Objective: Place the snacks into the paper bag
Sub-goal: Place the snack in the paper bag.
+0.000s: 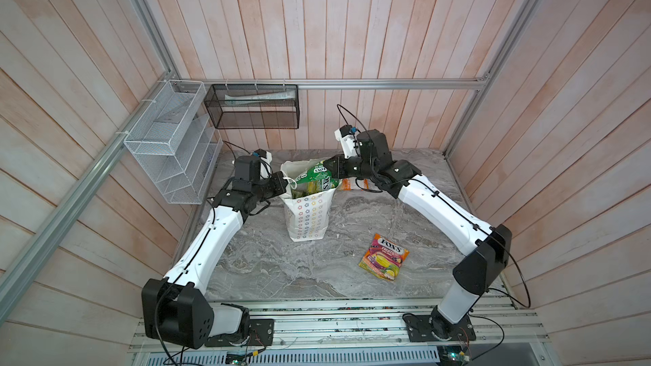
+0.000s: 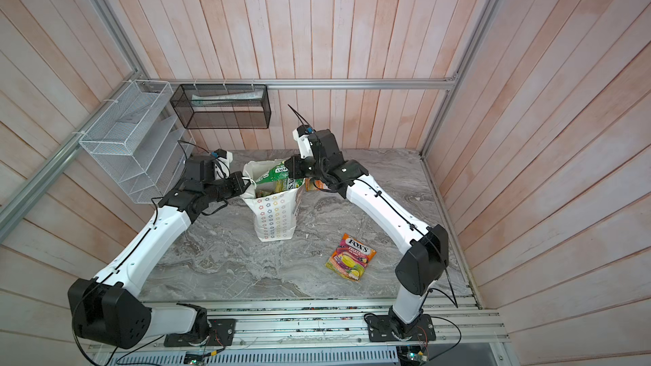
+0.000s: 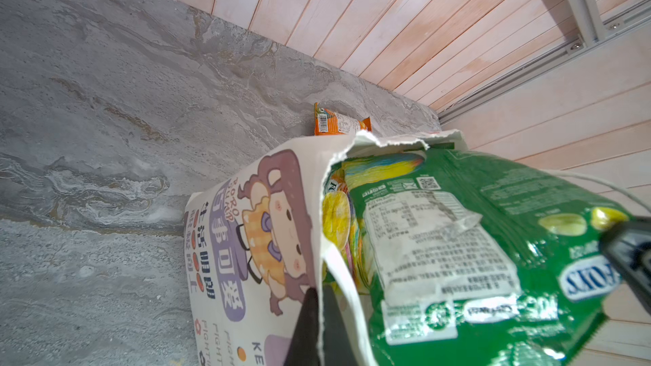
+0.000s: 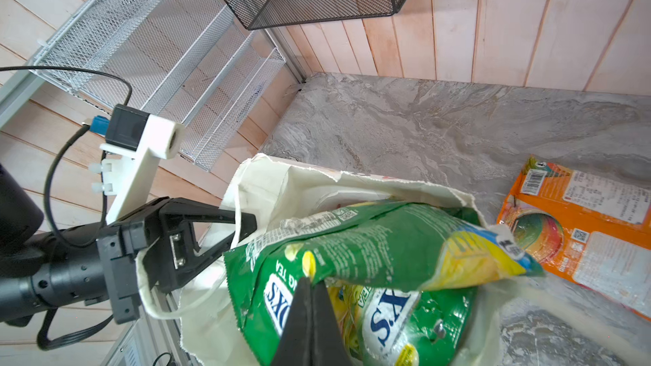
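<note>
Right wrist view shows my right pincer (image 4: 310, 281) pinched tight on a green snack (image 4: 370, 244) half inside the paper bag (image 4: 292, 184), while my left pincer (image 4: 245, 230) pinches the bag's edge to hold its mouth open.

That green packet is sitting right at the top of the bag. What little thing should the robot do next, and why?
Probably ease the right gripper down so the green pouch slides deeper into the paper bag. It is shut on the pouch, which lies across the mouth with one end over the rim, while the left gripper pinches the rim.
</note>
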Controlling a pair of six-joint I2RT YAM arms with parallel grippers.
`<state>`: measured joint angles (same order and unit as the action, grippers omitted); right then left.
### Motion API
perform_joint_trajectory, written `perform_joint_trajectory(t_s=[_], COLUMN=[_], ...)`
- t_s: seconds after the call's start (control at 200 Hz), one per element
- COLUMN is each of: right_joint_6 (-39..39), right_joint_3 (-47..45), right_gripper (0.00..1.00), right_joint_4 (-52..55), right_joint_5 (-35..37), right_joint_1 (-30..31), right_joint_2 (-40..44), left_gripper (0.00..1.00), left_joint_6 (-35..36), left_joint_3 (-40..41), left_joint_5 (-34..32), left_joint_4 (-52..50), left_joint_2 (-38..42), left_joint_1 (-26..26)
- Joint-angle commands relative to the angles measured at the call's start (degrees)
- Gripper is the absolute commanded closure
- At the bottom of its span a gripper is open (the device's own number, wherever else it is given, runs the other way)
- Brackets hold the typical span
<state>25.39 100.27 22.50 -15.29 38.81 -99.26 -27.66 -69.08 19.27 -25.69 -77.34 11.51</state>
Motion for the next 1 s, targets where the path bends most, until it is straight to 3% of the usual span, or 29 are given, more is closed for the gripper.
perform_joint_trajectory(t_s=[0.0, 0.325, 0.49, 0.55, 0.72, 0.995], right_joint_6=[-1.0, -3.8, -7.6, -9.6, -12.6, -8.1], right_joint_3=[-0.1, 1.5, 5.5, 8.0, 9.4, 5.0], right_gripper=[1.00, 1.00, 0.90, 0.85, 0.49, 0.36], right_joint_4=[1.3, 3.9, 6.7, 7.9, 7.7, 9.7], right_joint_5=[1.9, 5.9, 8.2, 7.7, 8.1, 24.6], right_joint_1=[-0.8, 1.1, 5.3, 6.7, 7.3, 2.4], right_joint_2=[-1.5, -3.7, -4.7, -5.1, -2.7, 7.2], left_gripper=[1.00, 1.00, 1.00, 1.00, 1.00, 1.00], left_joint_6=[-0.1, -0.4, -0.4, -0.4, -0.5, -0.4], left_joint_3=[0.0, -0.1, 0.0, 0.1, 0.0, -0.1], left_joint_5=[0.0, 0.5, 0.5, 0.6, 1.0, 0.6], left_joint_4=[4.0, 4.2, 4.2, 4.2, 4.2, 4.2], left_joint_2=[2.0, 1.8, 1.7, 1.4, 1.5, 1.8], left_joint_1=[-0.6, -0.6, -0.6, -0.6, -0.7, -0.7])
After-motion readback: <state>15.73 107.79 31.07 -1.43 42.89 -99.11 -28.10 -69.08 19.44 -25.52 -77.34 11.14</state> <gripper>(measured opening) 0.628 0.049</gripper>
